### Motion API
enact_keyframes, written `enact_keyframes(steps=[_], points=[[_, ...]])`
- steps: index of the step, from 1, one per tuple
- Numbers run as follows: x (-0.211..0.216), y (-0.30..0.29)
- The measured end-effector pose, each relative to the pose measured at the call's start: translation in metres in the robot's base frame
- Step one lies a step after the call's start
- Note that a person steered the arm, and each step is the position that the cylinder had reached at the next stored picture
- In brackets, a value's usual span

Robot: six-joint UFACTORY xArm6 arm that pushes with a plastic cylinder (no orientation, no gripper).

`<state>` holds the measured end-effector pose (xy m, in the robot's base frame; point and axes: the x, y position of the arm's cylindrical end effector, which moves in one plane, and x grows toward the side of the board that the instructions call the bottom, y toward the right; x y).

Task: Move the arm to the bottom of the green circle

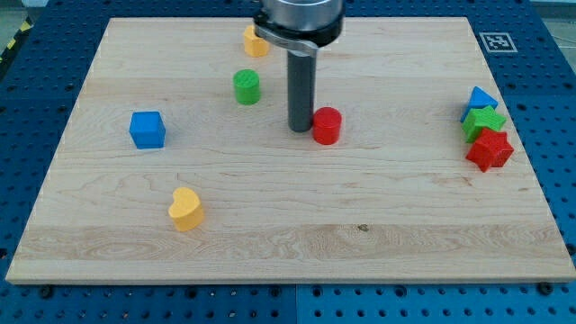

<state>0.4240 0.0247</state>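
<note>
Our rod has no jaws to open or close; my tip [300,130] sits on the board [270,252], touching or just beside the red cylinder [327,126]. From the view's left we see 1 blue cube [147,130], 1 yellow heart [185,209], then the green circle [247,86], up and left of the tip; an orange block [253,41] lies above it. At far right cluster a blue block [481,99], green star [484,121] and red star [490,149]. We judge the approach unfinished: next, slide left to just below the green circle without nudging it.

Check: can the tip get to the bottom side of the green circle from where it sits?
Probably yes. My tip sits beside the red cylinder, right of and below the green circle; bare board lies between.
</note>
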Motion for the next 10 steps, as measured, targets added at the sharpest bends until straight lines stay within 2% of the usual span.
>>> enact_keyframes(steps=[10], points=[[0.034, 0.121]])
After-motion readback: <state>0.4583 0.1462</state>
